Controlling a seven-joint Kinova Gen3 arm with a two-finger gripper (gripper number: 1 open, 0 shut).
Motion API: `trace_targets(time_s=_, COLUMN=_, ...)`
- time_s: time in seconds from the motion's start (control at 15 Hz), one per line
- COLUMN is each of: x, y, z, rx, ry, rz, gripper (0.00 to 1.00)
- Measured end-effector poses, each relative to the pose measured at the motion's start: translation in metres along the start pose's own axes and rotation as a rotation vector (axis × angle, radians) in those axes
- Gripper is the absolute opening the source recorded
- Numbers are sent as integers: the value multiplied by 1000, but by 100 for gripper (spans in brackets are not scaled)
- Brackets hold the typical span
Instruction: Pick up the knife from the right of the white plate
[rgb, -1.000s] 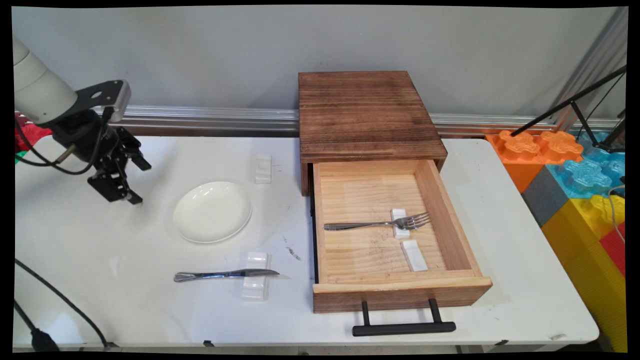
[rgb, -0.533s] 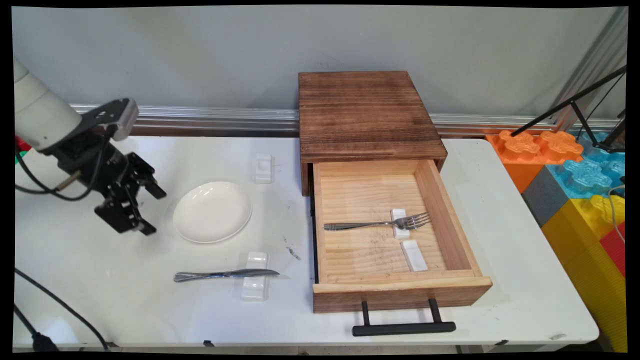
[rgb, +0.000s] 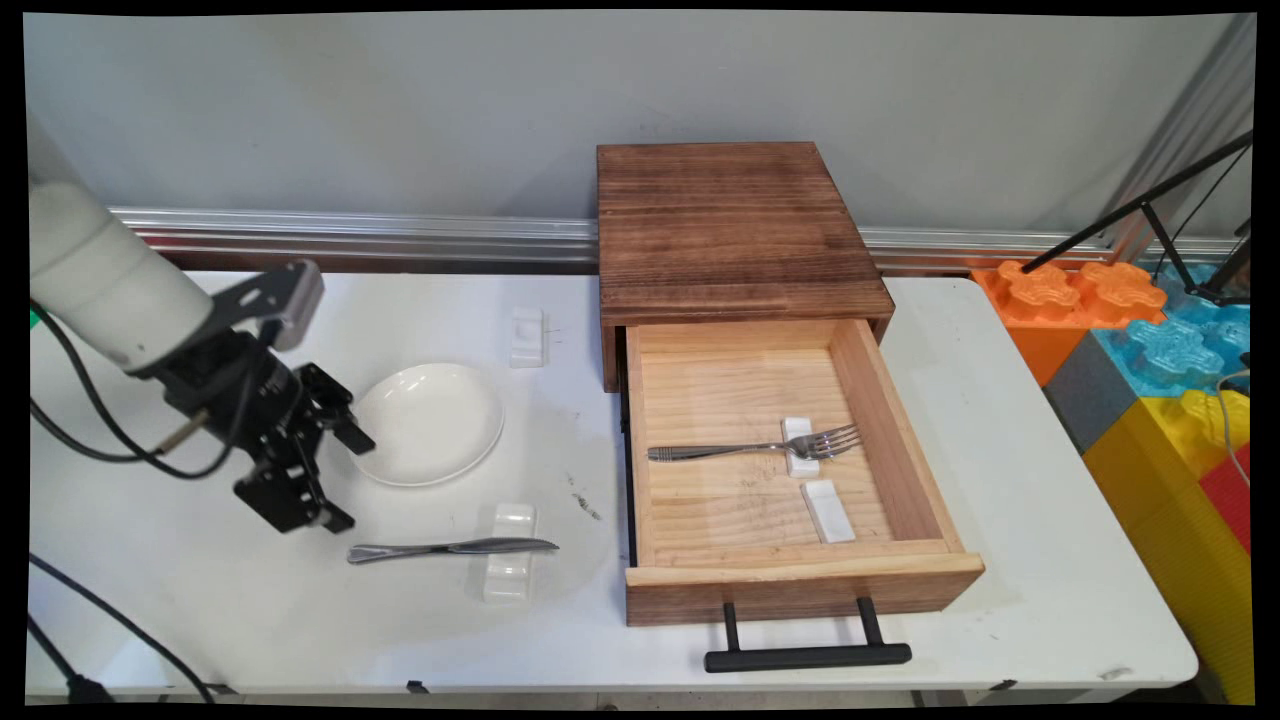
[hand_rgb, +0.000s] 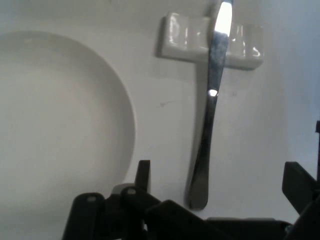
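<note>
The black gripper (rgb: 345, 478) hangs over the left part of the white table (rgb: 1040, 560), its fingers spread wide and holding nothing. It sits just beside the left rim of the white plate (rgb: 428, 424) and above the handle end of the knife (rgb: 450, 548); from the hand view the knife (hand_rgb: 209, 115) lies between the two fingers, handle nearest them. The knife's blade lies across a white cutlery rest (rgb: 510, 565). To the right, the open wooden drawer (rgb: 790, 580) holds a fork (rgb: 750, 448) propped on another small rest (rgb: 799, 446).
</note>
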Motion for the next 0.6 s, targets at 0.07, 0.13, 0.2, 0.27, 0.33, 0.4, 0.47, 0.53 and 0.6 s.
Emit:
trace_targets(time_s=0.07, x=1, y=2, z=7, rx=-3, ry=2, rz=8, gripper=100)
trace_targets(time_s=0.13, x=2, y=3, z=14, rx=-5, ry=3, rz=16, gripper=100)
trace_targets(time_s=0.2, x=3, y=4, z=22, rx=-6, ry=5, rz=27, gripper=100)
trace_targets(time_s=0.27, x=4, y=4, z=26, rx=-5, ry=7, rz=32, gripper=100)
trace_targets(time_s=0.33, x=5, y=4, z=33, rx=-4, ry=9, rz=40, gripper=100)
trace_targets(time_s=0.4, x=7, y=4, z=40, rx=-3, ry=11, rz=47, gripper=100)
trace_targets(time_s=0.47, x=8, y=4, z=48, rx=-3, ry=12, rz=53, gripper=100)
trace_targets(time_s=0.53, x=10, y=4, z=54, rx=-3, ry=13, rz=58, gripper=100)
trace_targets(time_s=0.6, x=10, y=4, z=59, rx=-3, ry=13, rz=61, gripper=100)
